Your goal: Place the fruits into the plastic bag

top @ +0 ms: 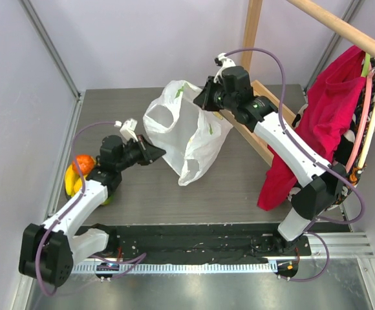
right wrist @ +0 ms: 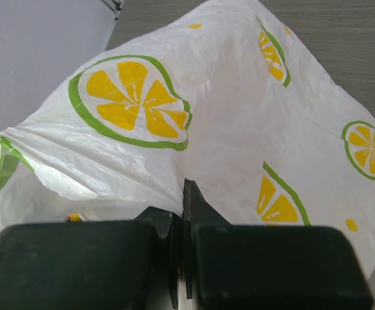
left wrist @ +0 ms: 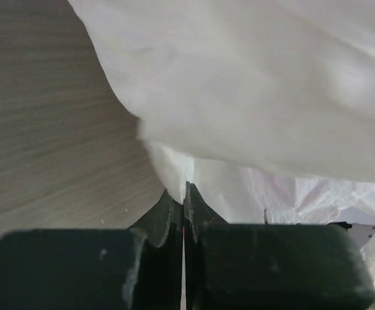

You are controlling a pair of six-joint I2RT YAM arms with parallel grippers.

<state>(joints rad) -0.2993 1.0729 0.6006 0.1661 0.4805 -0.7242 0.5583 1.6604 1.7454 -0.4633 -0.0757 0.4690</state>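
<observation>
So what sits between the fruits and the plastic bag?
In the top view, only the left gripper and its wrist, spanning from beside the fruits to the near edge of the plastic bag, above the table.

Left gripper (left wrist: 186, 194), bottom centre: jaws closed, pinching a fold of the white plastic bag (left wrist: 271, 77), which fills the upper right. Grey wood-grain table (left wrist: 45, 129) at left.

The plastic bag (top: 189, 132) is set in the middle of the table (top: 239, 194). The fruits (top: 83, 169) are piled by the left edge, under the left arm (top: 77, 203) — well apart from the bag. The left gripper (top: 161, 154) is placed at the bag's left side, the right gripper (top: 197, 100) at its far right corner. A cloth (top: 326, 110) is hung on a rack (top: 252, 32) at the right.
</observation>
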